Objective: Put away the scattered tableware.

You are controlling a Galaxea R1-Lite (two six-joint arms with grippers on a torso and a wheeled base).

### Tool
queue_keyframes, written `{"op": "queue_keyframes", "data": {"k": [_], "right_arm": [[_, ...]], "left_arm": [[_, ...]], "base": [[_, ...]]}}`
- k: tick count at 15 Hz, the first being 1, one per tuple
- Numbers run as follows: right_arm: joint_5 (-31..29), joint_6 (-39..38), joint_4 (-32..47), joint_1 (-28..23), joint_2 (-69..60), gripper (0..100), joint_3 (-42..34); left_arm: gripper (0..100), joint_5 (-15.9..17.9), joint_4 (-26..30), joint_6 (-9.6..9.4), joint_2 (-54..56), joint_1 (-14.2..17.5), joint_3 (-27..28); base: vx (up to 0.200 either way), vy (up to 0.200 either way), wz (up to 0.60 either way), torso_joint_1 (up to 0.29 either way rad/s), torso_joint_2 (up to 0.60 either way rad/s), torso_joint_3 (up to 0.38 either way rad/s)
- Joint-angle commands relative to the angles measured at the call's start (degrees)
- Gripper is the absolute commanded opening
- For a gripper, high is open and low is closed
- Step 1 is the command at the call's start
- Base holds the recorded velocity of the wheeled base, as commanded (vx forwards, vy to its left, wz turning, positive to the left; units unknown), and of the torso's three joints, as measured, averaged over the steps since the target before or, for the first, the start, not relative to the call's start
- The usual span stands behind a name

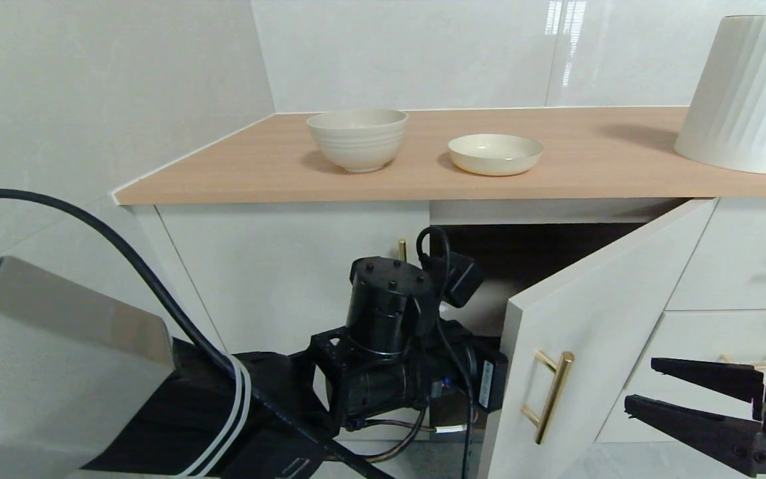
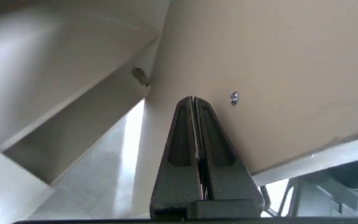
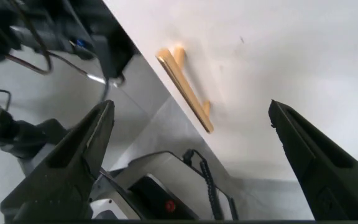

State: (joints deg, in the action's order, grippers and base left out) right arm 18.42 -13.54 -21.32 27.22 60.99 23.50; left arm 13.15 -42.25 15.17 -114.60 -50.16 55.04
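– Two pieces of tableware in the head view: a cream ribbed ceramic bowl (image 1: 358, 138) and a shallow cream round dish (image 1: 495, 154). They sit side by side on the light wooden desk (image 1: 256, 169), above the open white cabinet door (image 1: 596, 313) and farther back.
– And the tall white fluted shade (image 1: 749, 93)?
– On the same desk, above the door and to its right.
– The arms?
– The right gripper (image 1: 639, 382) hangs low, right of the door, about level with the door's brass bar handle (image 1: 551, 396). Its fingers are spread and hold nothing. The left arm (image 1: 389, 313) sits just left of the door's free edge.
– Left wrist view?
– The left gripper (image 2: 193, 102) has its fingers pressed together with nothing between them. The tips are close to a pale flat panel (image 2: 291, 50), with a small screw (image 2: 234, 97) just beside them. I cannot tell whether they touch it.
– Right wrist view?
– The right gripper (image 3: 190, 107) has its fingers wide apart. The brass bar handle (image 3: 185, 90) on the door (image 3: 278, 56) lies between them, farther off and untouched.
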Motion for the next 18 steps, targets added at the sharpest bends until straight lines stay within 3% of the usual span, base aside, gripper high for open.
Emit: {"op": "queue_keyframes", "data": {"k": [1, 4, 6, 13, 18], "right_arm": [[0.0, -0.2, 0.1, 0.0, -1.9, 100, -0.2], [0.0, -0.2, 0.1, 0.0, -3.0, 100, -0.1], [0.0, -0.2, 0.1, 0.0, -3.0, 100, -0.1], [0.0, -0.2, 0.2, -0.1, -6.0, 100, 0.7], [0.0, -0.2, 0.2, -0.1, -5.9, 100, 0.7]], "left_arm": [[0, -0.1, -0.8, 1.01, -0.4, -1.4, -0.3], [0, -0.2, -4.2, 5.40, -0.9, -4.6, -0.4], [0, -1.4, -4.9, 6.98, -0.9, -6.3, -0.4], [0, -1.8, -5.0, 6.98, -2.0, -9.5, -0.6], [0, -3.4, -5.0, 6.98, -2.4, -9.6, -0.6]], "base": [[0.000, 0.000, 0.00, 0.000, 0.00, 0.000], [0.000, 0.000, 0.00, 0.000, 0.00, 0.000], [0.000, 0.000, 0.00, 0.000, 0.00, 0.000], [0.000, 0.000, 0.00, 0.000, 0.00, 0.000], [0.000, 0.000, 0.00, 0.000, 0.00, 0.000]]}}
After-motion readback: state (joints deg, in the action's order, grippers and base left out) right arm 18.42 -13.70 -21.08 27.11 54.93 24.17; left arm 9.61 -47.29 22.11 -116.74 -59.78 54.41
